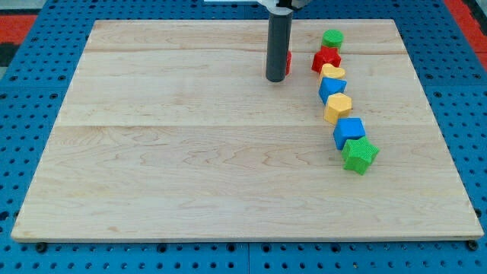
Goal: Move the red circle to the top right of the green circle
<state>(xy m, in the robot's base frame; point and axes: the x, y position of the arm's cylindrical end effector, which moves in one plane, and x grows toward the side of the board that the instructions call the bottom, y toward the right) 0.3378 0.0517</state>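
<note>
No legible writing — my tip touching red circle, left of green circle.

My rod hides most of a red block; shape unclear.

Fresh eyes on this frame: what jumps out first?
A crooked chain of blocks runs down the view's right: green circle at the top, then red star, yellow, blue, yellow, blue, with the green star at the bottom. The dark rod stands at top centre, my tip beside a red block mostly hidden behind it, left of the chain.
</note>
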